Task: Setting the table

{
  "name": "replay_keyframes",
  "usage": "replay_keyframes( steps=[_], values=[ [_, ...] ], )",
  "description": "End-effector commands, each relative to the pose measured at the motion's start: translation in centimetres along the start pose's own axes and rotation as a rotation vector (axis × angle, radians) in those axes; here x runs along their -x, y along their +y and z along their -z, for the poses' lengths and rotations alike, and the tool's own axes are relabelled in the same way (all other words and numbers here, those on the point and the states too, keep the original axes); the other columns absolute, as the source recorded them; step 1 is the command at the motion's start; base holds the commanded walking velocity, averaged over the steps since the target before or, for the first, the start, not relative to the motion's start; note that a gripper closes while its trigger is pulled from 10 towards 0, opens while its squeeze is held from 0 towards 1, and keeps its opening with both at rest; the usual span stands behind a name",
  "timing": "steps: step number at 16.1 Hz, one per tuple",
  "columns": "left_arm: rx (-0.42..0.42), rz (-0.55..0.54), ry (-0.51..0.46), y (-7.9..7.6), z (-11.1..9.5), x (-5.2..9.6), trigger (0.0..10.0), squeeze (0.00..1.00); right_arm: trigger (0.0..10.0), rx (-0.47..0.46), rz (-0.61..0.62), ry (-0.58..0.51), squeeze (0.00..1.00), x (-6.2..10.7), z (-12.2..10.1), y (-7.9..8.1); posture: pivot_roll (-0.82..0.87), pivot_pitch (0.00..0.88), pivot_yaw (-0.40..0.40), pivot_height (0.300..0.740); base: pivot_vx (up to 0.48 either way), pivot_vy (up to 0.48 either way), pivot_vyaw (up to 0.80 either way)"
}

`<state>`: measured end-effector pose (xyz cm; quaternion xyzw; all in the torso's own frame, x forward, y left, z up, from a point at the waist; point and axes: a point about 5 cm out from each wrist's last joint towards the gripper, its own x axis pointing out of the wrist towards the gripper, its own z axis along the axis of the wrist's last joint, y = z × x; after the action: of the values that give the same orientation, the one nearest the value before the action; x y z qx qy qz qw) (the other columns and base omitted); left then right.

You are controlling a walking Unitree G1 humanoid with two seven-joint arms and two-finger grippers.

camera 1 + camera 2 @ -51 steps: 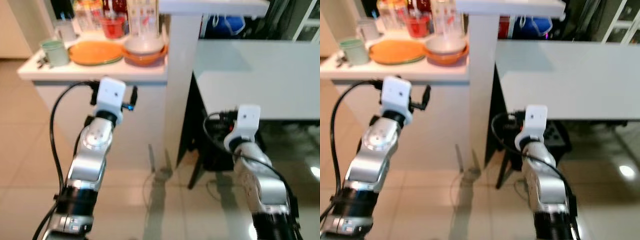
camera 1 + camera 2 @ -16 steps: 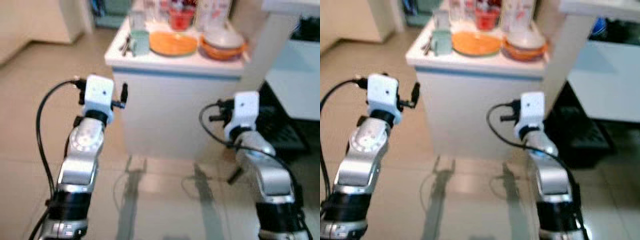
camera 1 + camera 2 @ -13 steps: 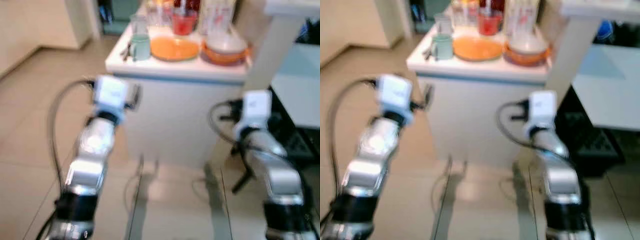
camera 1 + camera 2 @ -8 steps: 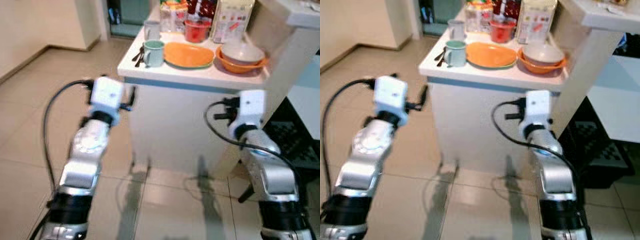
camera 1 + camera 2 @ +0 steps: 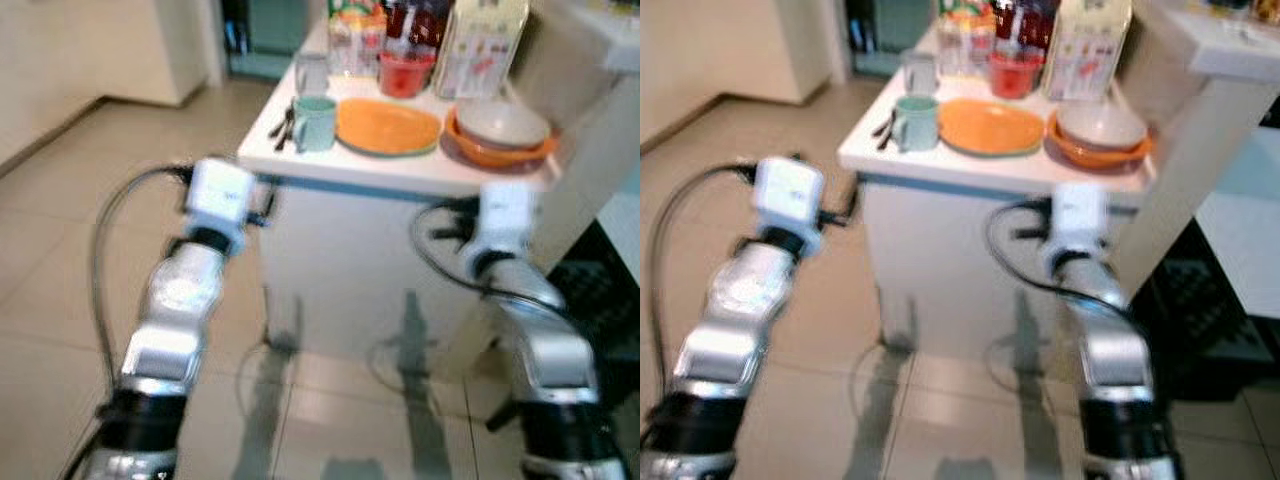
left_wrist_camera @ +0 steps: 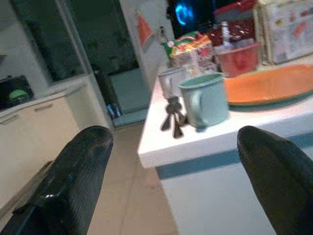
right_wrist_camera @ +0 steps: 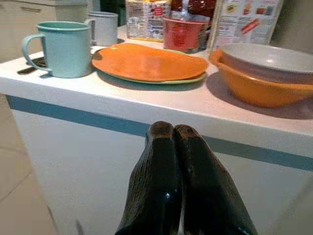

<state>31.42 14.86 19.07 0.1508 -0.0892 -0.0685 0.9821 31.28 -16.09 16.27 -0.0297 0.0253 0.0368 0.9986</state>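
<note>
A white counter [image 5: 350,172] with a blue stripe stands just ahead of me. On it are a teal mug [image 5: 313,122], dark cutlery [image 6: 172,117] beside it, an orange plate [image 5: 387,125], and an orange bowl [image 5: 500,140] with a pale bowl [image 7: 264,58] nested inside. My left gripper [image 6: 174,137] is open, raised in front of the counter's left corner, below the mug. My right gripper [image 7: 174,129] is shut on nothing, held before the counter's front face, below the plate and bowl.
A grey mug [image 5: 310,72], a red cup [image 5: 405,72], cartons [image 5: 490,40] and packets crowd the counter's back. Cream cabinets [image 5: 100,45] stand far left, a white slanted post [image 5: 1200,150] and a black crate [image 5: 610,290] on the right. Tiled floor [image 5: 60,250] lies open to the left.
The whole view has shifted: the counter sits slightly nearer and more centred than half a second ago. Both arms hold the same raised pose, and nothing on the counter has moved.
</note>
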Motion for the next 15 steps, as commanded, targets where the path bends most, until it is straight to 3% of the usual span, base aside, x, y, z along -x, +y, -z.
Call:
replay_keyframes(
  steps=[1, 14, 15],
  values=[
    [0.011, 0.037, -0.020, -1.05, -0.64, -0.23, 10.0, 0.00, 10.0, 0.009, 0.038, -0.008, 0.00, 0.12, -0.35, -1.26, 0.00, 0.000, -0.031, 0.740, 0.371, 0.000, 0.00],
    [0.007, 0.068, -0.018, -1.44, -0.62, -0.14, 10.0, 0.00, 10.0, -0.029, 0.037, 0.013, 0.00, 0.42, 0.13, -1.09, 0.00, 0.000, -0.019, 0.740, 0.374, 0.000, 0.00],
    [0.007, 0.067, -0.017, -1.45, -0.59, -0.10, 10.0, 0.00, 10.0, -0.029, 0.030, 0.010, 0.00, 0.48, 0.10, -1.04, 0.00, 0.000, -0.020, 0.740, 0.375, 0.000, -0.78]
  ],
)
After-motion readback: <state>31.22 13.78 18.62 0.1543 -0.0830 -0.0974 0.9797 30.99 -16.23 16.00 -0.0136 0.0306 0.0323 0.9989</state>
